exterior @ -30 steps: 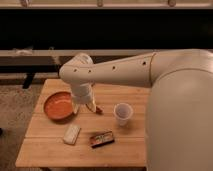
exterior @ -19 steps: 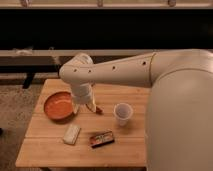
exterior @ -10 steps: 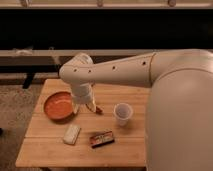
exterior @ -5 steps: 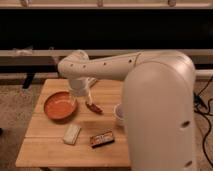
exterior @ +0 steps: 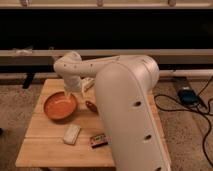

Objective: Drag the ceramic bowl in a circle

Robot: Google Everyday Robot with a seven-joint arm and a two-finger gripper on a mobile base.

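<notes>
The ceramic bowl [exterior: 59, 106] is a shallow orange-red bowl on the left part of the wooden table [exterior: 45, 150]. My gripper [exterior: 68, 93] hangs down from the white wrist above the bowl's far right rim and doesn't touch it. The big white arm reaches in from the lower right and covers the right side of the table.
A whitish packet [exterior: 71, 134] lies in front of the bowl, with a dark snack bar [exterior: 99, 141] to its right. A reddish-brown item [exterior: 91, 106] lies right of the bowl. A pale object [exterior: 89, 82] sits behind the wrist. Cables and a device [exterior: 186, 95] lie on the floor to the right.
The arm has swung so its bulk now covers the table's right side and hides the small cup. The gripper has shifted left, above the bowl's rim. The bowl has barely moved.
</notes>
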